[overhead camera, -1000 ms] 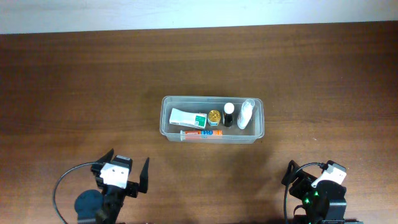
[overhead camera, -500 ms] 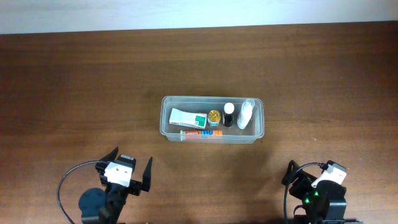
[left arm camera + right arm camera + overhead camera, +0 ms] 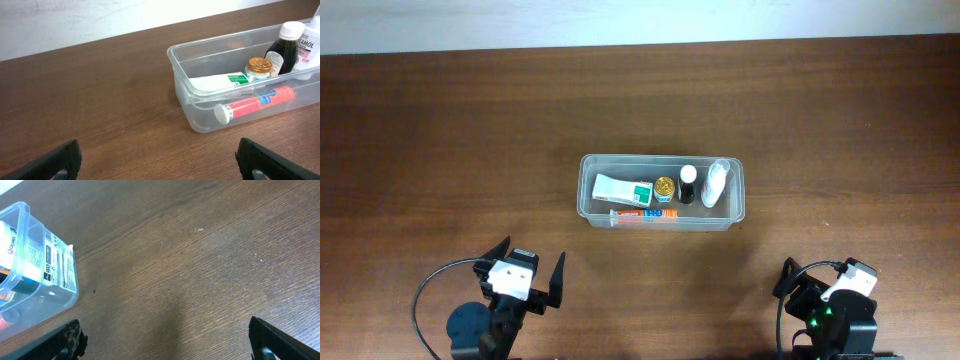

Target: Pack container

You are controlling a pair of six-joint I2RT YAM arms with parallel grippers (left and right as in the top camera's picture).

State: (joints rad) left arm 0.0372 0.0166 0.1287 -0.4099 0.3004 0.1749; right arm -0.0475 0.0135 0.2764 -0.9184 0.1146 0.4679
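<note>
The left gripper [image 3: 528, 265] is found moved slightly right from a second ago, jaws spread and empty; the right gripper [image 3: 162, 332] is likewise spread. The container [image 3: 585, 195] sits mid-table, well apart from both, holding a red tube [image 3: 642, 214], a gold-capped jar [image 3: 664, 186] and a dark bottle [image 3: 688, 185]; packing is judged finished, with nothing obstructing.
</note>
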